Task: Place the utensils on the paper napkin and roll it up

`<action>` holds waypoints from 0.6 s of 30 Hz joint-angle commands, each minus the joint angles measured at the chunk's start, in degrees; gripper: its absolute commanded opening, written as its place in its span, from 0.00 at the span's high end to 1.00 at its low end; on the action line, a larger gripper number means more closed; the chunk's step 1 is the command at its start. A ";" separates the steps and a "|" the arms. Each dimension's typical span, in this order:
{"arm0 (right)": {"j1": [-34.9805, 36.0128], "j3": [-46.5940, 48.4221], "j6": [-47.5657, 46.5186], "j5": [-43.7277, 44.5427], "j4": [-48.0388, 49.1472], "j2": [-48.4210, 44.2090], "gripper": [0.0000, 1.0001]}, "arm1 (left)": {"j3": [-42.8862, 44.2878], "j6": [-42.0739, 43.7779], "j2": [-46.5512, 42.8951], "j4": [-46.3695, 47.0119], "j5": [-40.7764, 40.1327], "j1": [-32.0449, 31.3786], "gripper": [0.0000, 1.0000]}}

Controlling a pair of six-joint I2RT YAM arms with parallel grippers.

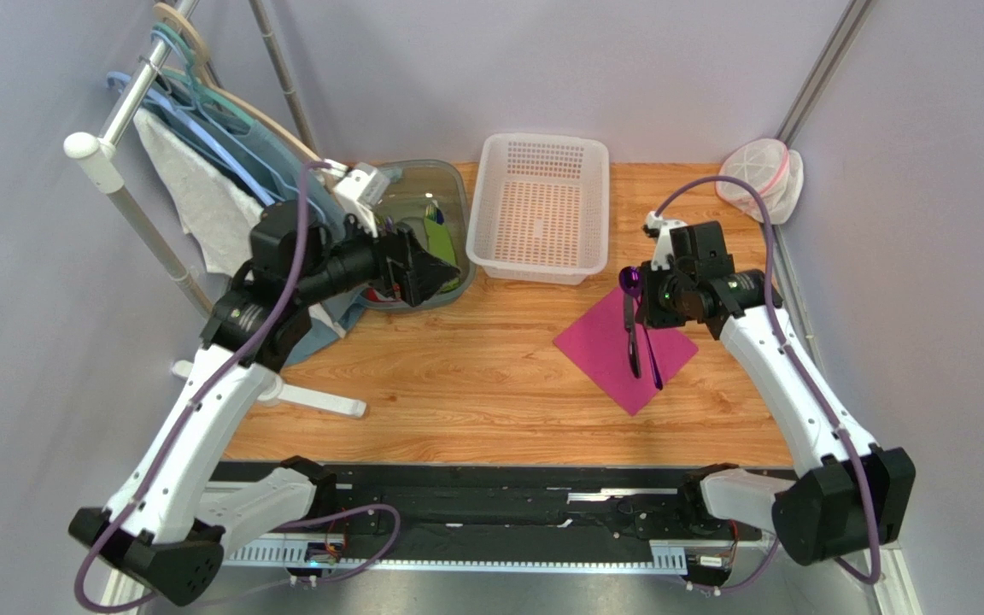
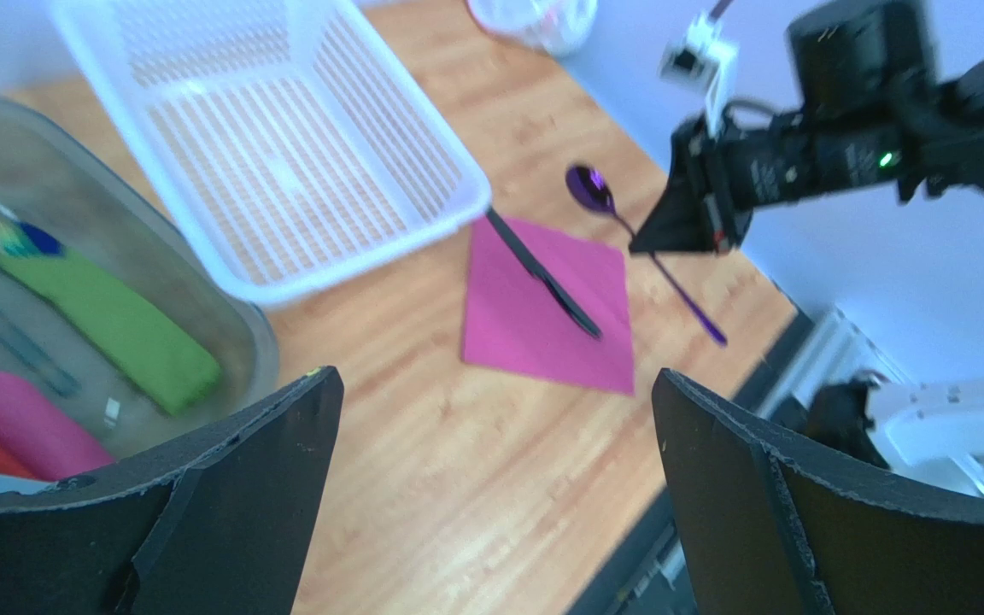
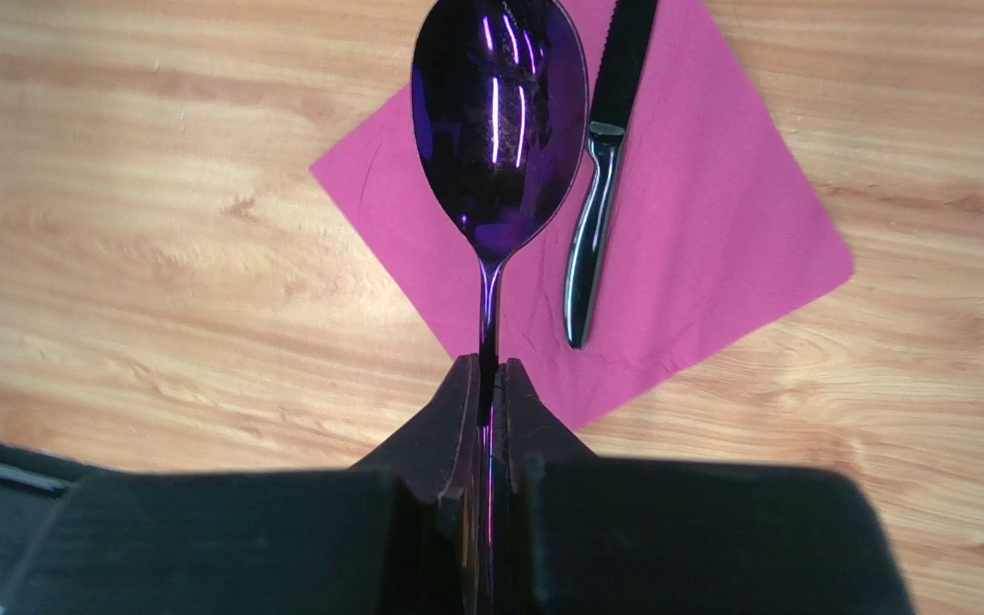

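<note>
The magenta paper napkin [image 1: 600, 346] [image 2: 523, 327] [image 3: 715, 218] lies flat on the wood table, right of centre. On it rests the black knife [image 1: 632, 352] [image 2: 542, 273] [image 3: 597, 192], its tip past the far edge. My right gripper [image 1: 647, 299] [image 3: 488, 374] is shut on the handle of the dark purple spoon [image 1: 633, 277] [image 2: 591, 190] [image 3: 500, 115], whose bowl hangs over the napkin's far corner beside the knife. My left gripper [image 1: 443, 273] [image 2: 495, 381] is open and empty, hovering at the grey bin's edge, well left of the napkin.
A white basket [image 1: 542, 205] stands at the back centre, just behind the napkin. The grey bin [image 1: 423, 192] to its left holds green and pink items. A rack with hangers and white cloth [image 1: 202, 180] fills the far left. A white mesh bag [image 1: 760, 173] sits back right.
</note>
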 commanded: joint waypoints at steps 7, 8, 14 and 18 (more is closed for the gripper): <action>-0.27 2.59 9.54 3.84 12.31 17.67 1.00 | -1.63 2.54 -0.23 0.91 -7.70 0.10 0.01; -0.18 2.85 8.76 4.20 12.58 19.09 1.00 | -1.63 3.07 -0.24 0.04 -7.61 0.10 0.01; -0.27 4.17 7.87 7.28 16.35 26.13 1.00 | -1.45 7.03 -0.76 -3.31 -7.26 0.28 0.01; -0.27 4.26 7.70 7.89 18.64 28.59 1.00 | -1.45 7.82 -0.59 -4.45 -7.17 0.28 0.01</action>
